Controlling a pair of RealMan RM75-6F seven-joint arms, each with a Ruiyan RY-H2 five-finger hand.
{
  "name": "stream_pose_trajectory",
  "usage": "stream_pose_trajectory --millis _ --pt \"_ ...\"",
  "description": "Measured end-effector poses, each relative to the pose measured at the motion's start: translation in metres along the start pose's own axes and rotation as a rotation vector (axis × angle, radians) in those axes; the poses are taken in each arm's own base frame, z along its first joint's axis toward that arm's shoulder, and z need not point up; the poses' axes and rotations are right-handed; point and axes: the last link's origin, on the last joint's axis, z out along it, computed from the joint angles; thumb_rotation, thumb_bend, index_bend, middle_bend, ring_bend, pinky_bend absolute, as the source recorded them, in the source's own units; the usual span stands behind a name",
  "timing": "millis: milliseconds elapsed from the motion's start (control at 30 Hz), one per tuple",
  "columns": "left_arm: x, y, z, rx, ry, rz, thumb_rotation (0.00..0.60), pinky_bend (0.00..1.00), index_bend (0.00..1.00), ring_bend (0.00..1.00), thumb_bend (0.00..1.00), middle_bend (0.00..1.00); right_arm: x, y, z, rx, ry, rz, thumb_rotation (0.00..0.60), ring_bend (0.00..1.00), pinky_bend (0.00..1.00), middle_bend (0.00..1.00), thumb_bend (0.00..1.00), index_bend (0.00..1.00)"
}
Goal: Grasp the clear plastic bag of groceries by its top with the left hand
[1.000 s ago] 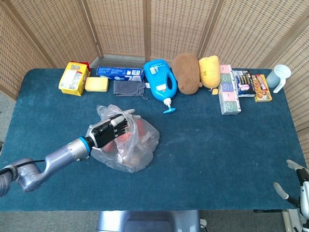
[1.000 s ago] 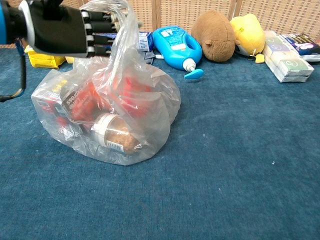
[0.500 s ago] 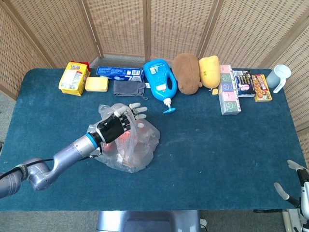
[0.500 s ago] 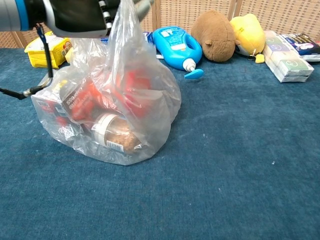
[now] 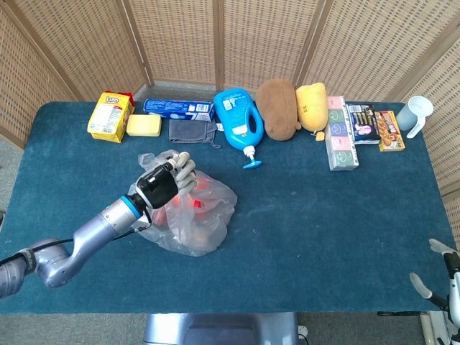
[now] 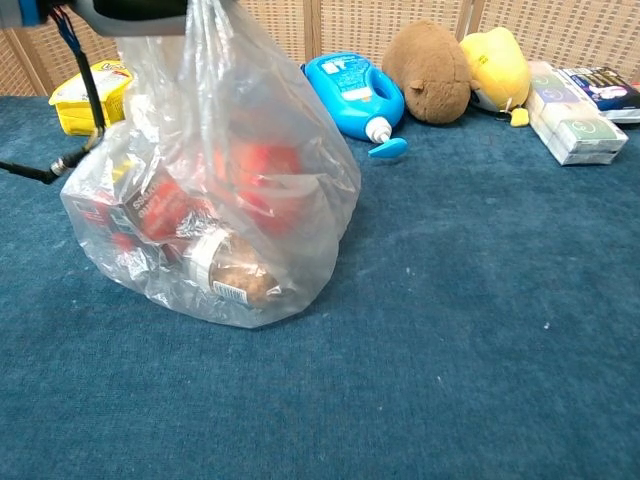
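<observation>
The clear plastic bag (image 5: 192,218) of groceries stands on the blue table (image 5: 323,215), left of centre. It holds red packets and a jar (image 6: 232,272) with a white lid. My left hand (image 5: 167,182) grips the bunched top of the bag, fingers curled around the plastic. In the chest view the bag (image 6: 225,190) is stretched tall and the left hand (image 6: 135,8) is cut off by the top edge. My right hand (image 5: 444,280) shows only partly at the bottom right corner of the head view, off the table, fingers apart and holding nothing.
Along the far edge lie a yellow box (image 5: 110,116), a sponge (image 5: 143,125), a blue carton (image 5: 177,108), a grey cloth (image 5: 192,131), a blue detergent bottle (image 5: 239,123), a brown plush (image 5: 278,108), a yellow plush (image 5: 312,106), flat boxes (image 5: 341,136) and a cup (image 5: 418,113).
The left hand's spread fingers have curled shut around the bag's top. The hand has risen and the bag is drawn up taller. The right hand has not moved.
</observation>
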Motion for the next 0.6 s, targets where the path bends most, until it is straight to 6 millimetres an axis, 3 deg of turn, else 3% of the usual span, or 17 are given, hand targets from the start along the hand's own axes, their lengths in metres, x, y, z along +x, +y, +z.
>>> stream_pose_trajectory --millis 133,600 --pt "-0.01 0.008 -0.006 -0.014 -0.004 0.025 0.535 0.86 0.79 0.86 0.78 0.86 0.001 -0.001 -0.001 0.005 0.006 0.006 0.0 0.3 0.27 0.32 0.25 0.22" --pt "-0.061 0.059 -0.019 -0.109 -0.088 0.115 0.533 0.86 0.79 0.86 0.75 0.86 0.001 -0.003 -0.002 0.016 0.012 0.026 0.0 0.3 0.27 0.32 0.25 0.22"
